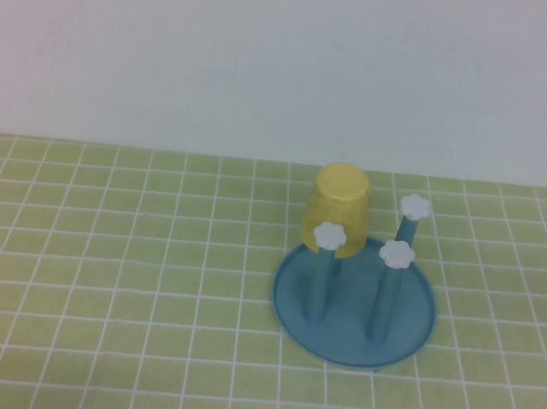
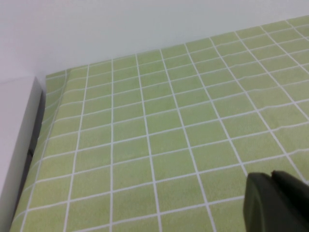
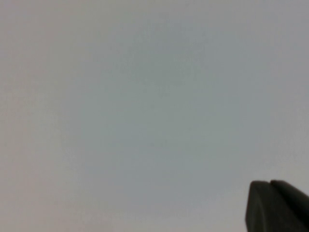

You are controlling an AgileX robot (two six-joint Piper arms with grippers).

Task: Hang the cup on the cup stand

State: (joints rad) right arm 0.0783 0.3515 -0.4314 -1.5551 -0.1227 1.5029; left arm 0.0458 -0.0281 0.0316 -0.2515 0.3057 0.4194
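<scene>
In the high view the pale-yellow cup (image 1: 338,209) sits upside down over the back left peg of the blue cup stand (image 1: 351,321). Three other pegs with white flower caps stand bare. Neither arm shows in the high view. My left gripper (image 2: 271,177) shows only in the left wrist view, shut and empty above bare green checked cloth. My right gripper (image 3: 270,183) shows only in the right wrist view, shut and empty, facing a plain grey-white surface. Cup and stand are out of both wrist views.
A green checked cloth (image 1: 93,272) covers the table, with a white wall (image 1: 273,53) behind it. In the left wrist view a white ledge (image 2: 17,140) borders the cloth's edge.
</scene>
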